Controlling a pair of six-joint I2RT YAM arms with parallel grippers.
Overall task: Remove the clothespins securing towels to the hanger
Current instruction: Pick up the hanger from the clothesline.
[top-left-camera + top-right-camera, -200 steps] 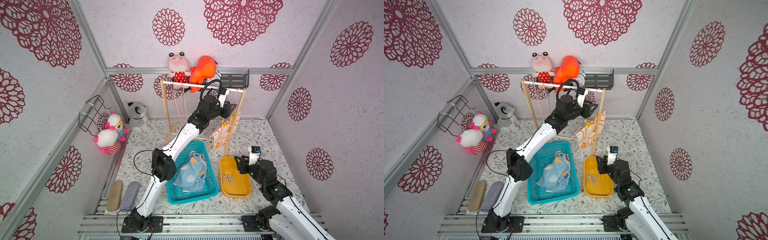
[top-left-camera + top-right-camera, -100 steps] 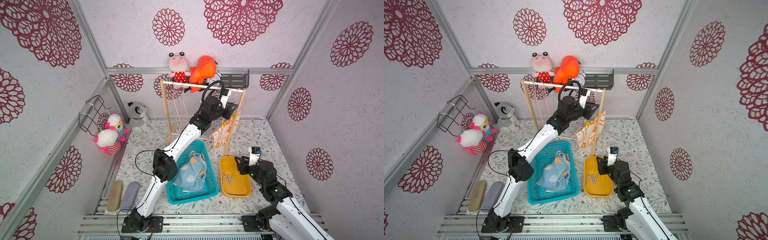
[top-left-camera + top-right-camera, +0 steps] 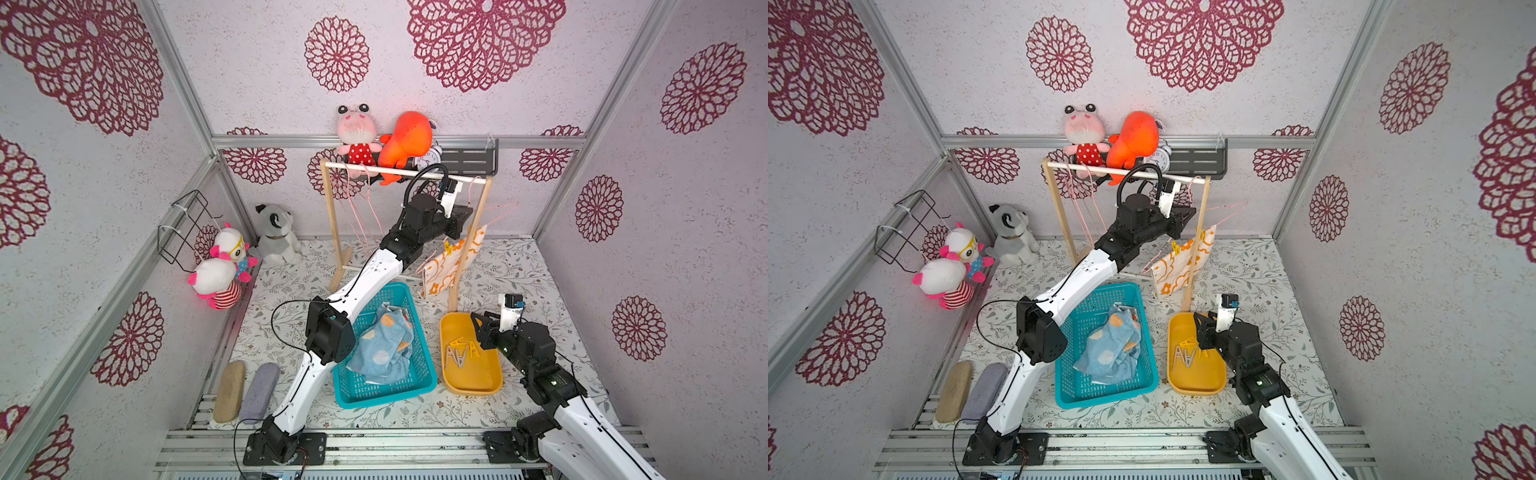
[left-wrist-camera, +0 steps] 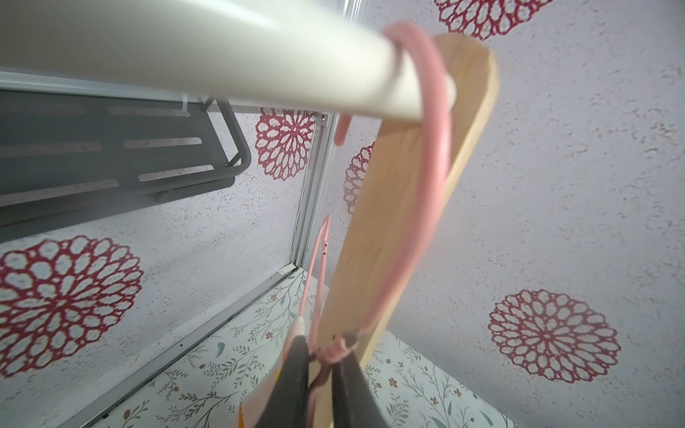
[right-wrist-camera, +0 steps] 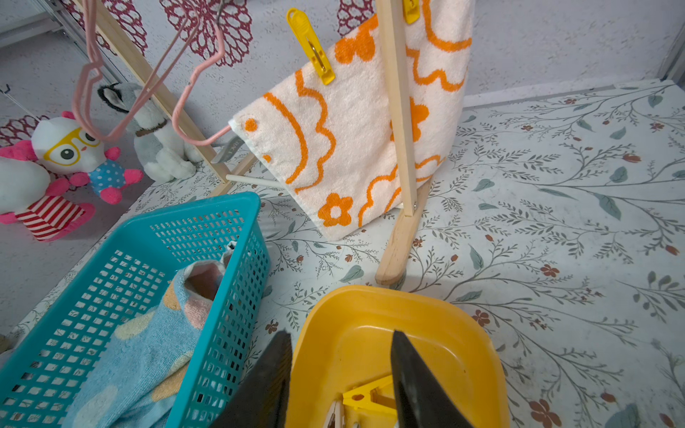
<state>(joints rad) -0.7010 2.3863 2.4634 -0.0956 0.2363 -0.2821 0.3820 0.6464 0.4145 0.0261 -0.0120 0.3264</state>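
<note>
White towel (image 5: 352,148) — orange flowers and scalloped lines; on it a yellow clothespin (image 5: 311,48); its hanger (image 4: 439,148) pink.

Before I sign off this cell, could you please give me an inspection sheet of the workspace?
Surface: floral mat; no spills seen.
Job's things: white-and-orange towel pinned to pink hanger by two yellow clothespins; blue towel heap in teal basket; loose clothespins in yellow tray.
Clutter: plush toys, alarm clock, two oval pads, empty hangers.
Grippers: left gripper shut on the pink hanger's neck; right gripper open above the tray.
Cables: black cable loops above left wrist; another beside its elbow.
Surroundings: patterned walls, dark shelf, wire wall basket, wooden rack.
</note>
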